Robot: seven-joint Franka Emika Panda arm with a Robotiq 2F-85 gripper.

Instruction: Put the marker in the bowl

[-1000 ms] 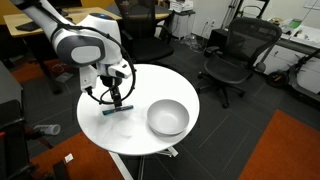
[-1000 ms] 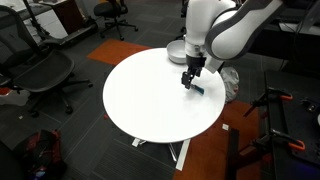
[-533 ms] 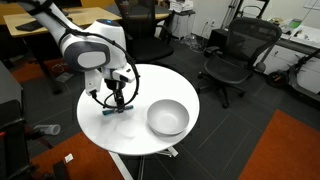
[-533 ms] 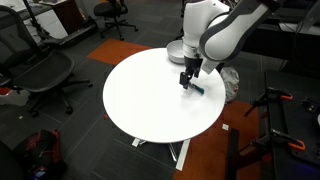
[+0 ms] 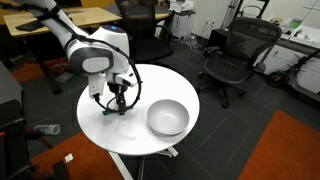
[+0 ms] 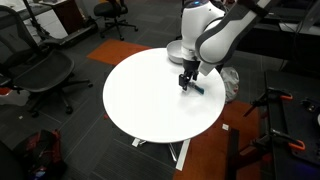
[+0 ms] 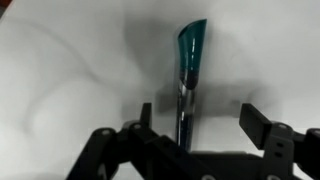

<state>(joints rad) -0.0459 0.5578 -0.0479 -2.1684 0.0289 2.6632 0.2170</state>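
Observation:
The marker (image 7: 188, 75) lies flat on the white round table (image 5: 150, 145), dark body with a teal end pointing away from the wrist camera. It also shows under the gripper in both exterior views (image 5: 113, 111) (image 6: 196, 87). My gripper (image 7: 200, 125) is open and low over the table, its two fingers on either side of the marker's dark body, apart from it. It shows too in both exterior views (image 5: 115, 105) (image 6: 186, 82). The white bowl (image 5: 167, 117) stands on the table beside the gripper; in an exterior view only its edge (image 6: 175, 49) shows behind the arm.
Black office chairs (image 5: 236, 55) (image 6: 40, 70) stand around the table. A desk (image 5: 60, 20) is behind the arm. An orange carpet patch (image 5: 290, 150) lies on the floor. The table's edge (image 6: 215, 125) is near the gripper.
The arm has shifted slightly and the gripper has come down a little over the marker. The marker and bowl have not moved.

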